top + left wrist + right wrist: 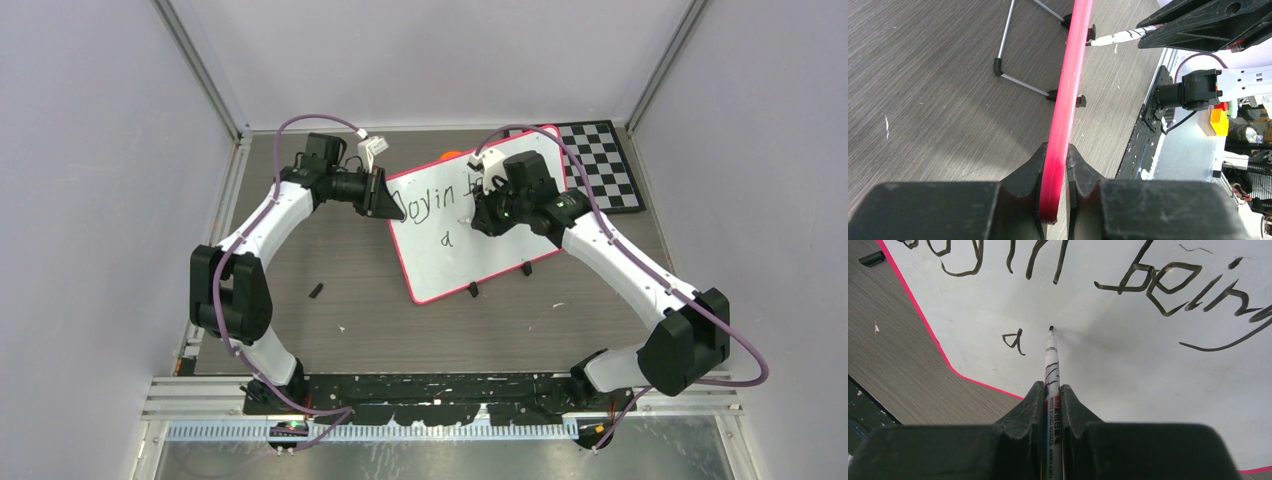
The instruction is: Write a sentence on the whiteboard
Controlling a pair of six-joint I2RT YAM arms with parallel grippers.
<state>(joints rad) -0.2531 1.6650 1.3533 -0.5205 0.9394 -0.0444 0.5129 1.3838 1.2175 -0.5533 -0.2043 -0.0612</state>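
Note:
The whiteboard (480, 255), white with a pink-red rim, stands tilted on the table's middle. My left gripper (385, 205) is shut on the board's left edge; in the left wrist view the gripper (1057, 150) pinches the pink rim (1070, 85) on both sides. My right gripper (1052, 387) is shut on a white marker (1052, 365), whose black tip touches or nearly touches the board (1123, 365) just right of a lone "a" (1015, 341). The sentence (440, 200) reads "Joyin being" (1173, 287) on the upper line, partly hidden by the right gripper (490, 215) from above.
A black-and-white checkerboard (600, 165) lies behind the board at the back right, with an orange object (450, 155) behind the board's top edge. A small black cap (316, 291) lies on the wood table to the left. Wire stand legs (1013, 75) prop the board's back.

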